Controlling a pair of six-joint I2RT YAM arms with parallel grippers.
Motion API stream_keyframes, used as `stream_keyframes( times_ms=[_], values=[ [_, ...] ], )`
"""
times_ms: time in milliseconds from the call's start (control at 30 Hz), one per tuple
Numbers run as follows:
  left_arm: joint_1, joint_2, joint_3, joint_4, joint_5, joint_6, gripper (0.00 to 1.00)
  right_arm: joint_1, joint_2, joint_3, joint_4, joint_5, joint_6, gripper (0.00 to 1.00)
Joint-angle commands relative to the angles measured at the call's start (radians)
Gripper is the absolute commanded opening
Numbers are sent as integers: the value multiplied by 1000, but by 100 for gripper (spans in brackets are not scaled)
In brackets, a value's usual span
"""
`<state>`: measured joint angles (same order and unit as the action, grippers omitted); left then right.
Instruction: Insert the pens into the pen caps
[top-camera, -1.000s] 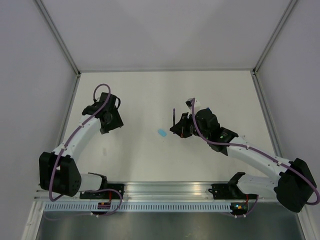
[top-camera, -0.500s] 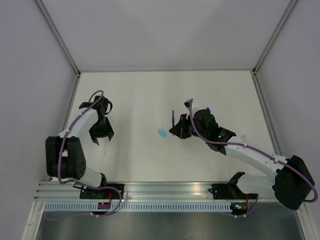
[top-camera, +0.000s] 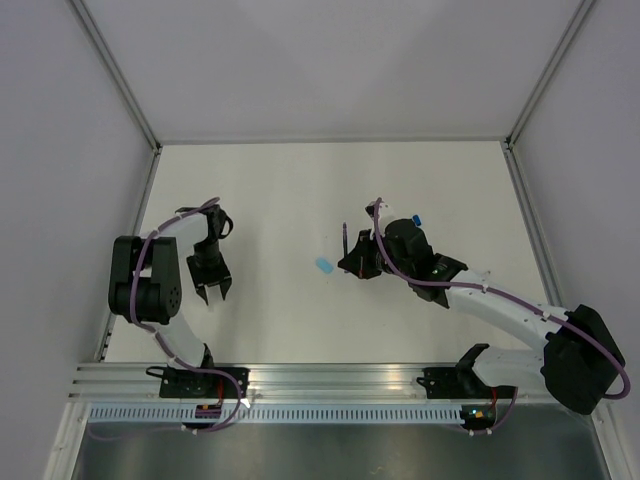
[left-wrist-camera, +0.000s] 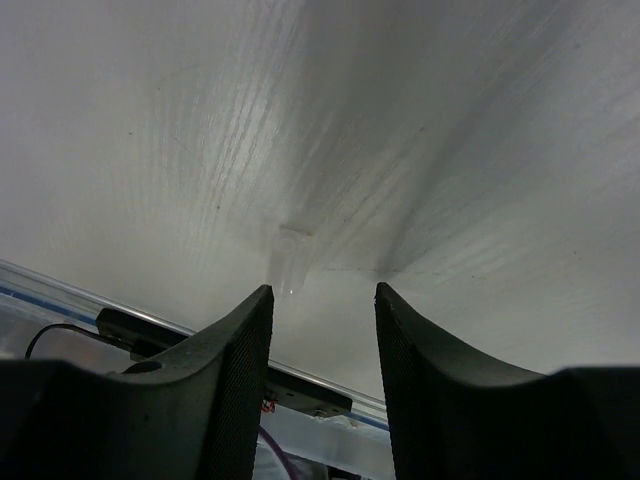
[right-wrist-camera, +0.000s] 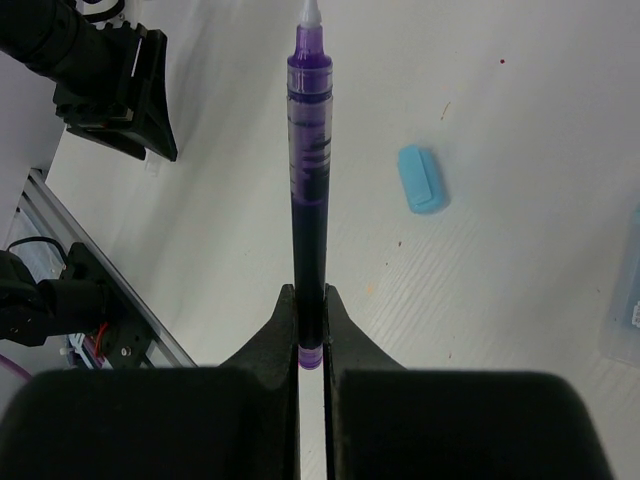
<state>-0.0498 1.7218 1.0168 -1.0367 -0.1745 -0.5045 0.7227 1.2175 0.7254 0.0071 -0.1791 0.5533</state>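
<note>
clamping a purple pen (right-wrist-camera: 309, 190), the right gripper (right-wrist-camera: 310, 296) hovers near a sky-blue cap (right-wrist-camera: 423, 180); left gripper (left-wrist-camera: 322, 290) gapes empty.

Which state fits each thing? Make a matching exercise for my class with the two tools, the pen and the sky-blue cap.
Things:
1. left tool
2. right tool
3. pen
4. sky-blue cap

States:
a. lies loose on the table
b. shut
c. open, holding nothing
d. clamped at one end

Pairs: 1-c, 2-b, 3-d, 4-a.

Robot lab enclosure, white panels (top-camera: 330, 60), aluminium rail (top-camera: 330, 378)
</note>
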Motion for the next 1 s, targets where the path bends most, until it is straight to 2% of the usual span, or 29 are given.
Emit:
stream_keyframes(
  times_ms=[0, 333, 533, 600, 767, 967],
  values=[
    [13, 38, -4, 32, 15, 30, 50, 1, 1, 12, 34, 3, -1, 0],
    [27, 78, -9, 44, -23, 24, 49, 1, 5, 20, 30, -2, -4, 0],
    [27, 79, -26, 70, 7, 35, 43, 1, 8, 22, 25, 0, -6, 0],
    [27, 90, -29, 75, 13, 35, 39, 0, 7, 23, 24, 0, -7, 0],
    [25, 98, -26, 110, 52, 90, 21, 1, 2, 25, 21, 4, -9, 0],
    [-22, 30, -8, 187, 115, 191, 18, 1, 4, 31, 8, 15, -15, 0]
  ],
)
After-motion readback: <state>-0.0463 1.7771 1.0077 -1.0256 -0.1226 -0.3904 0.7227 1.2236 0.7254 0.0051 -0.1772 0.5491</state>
